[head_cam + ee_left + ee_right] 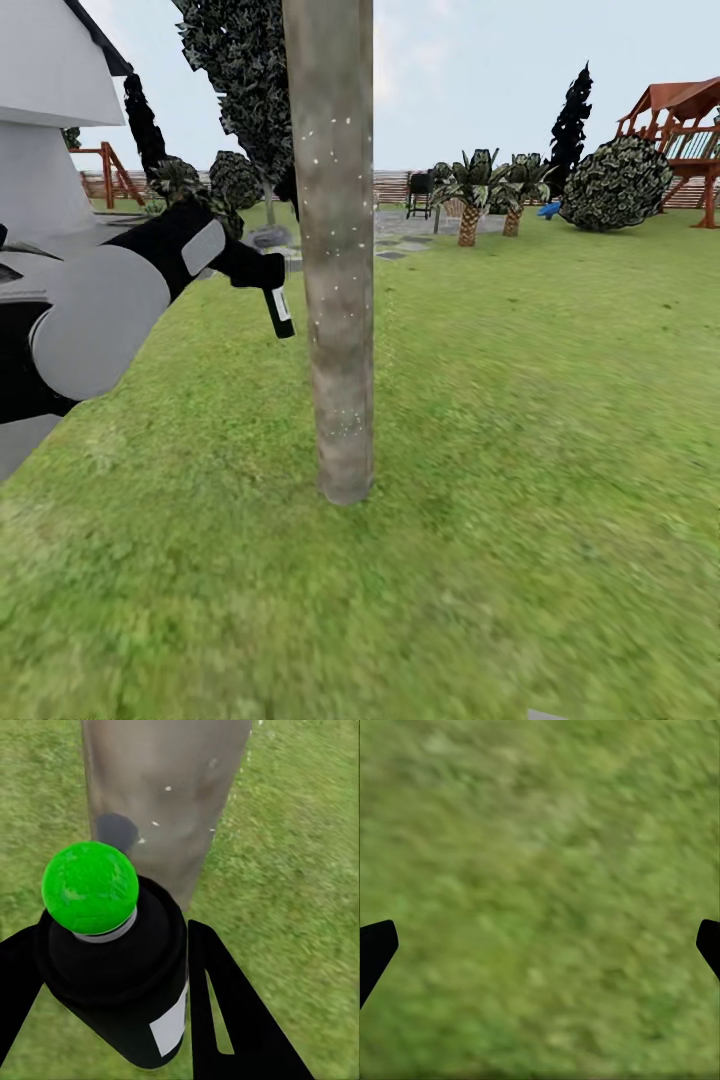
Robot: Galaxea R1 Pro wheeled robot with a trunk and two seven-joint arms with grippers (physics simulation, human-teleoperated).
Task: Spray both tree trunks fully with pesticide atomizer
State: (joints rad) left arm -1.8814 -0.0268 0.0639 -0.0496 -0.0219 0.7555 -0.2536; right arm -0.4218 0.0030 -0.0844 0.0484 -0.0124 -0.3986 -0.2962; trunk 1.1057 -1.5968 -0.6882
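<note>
My left gripper [262, 272] is shut on the pesticide atomizer [281, 308], a slim black bottle with a white label, held just left of a tree trunk [335, 250]. The grey-brown trunk stands straight in the lawn and is dotted with tiny white specks. In the left wrist view the atomizer [112, 967] sits between the two black fingers [225, 1012], a bright green round knob on its top pointing at the trunk [172, 787] close ahead. My right gripper [540, 945] is open over bare grass, with only its fingertips [375, 945] at the picture's edges.
A white house wall [45, 120] rises at the left. Far back stand two short palms [470, 195], a round bush [615, 185], a wooden playset [685, 130], a stone patio [400, 240] and a slatted fence [390, 185]. Open lawn [540, 420] spreads right of the trunk.
</note>
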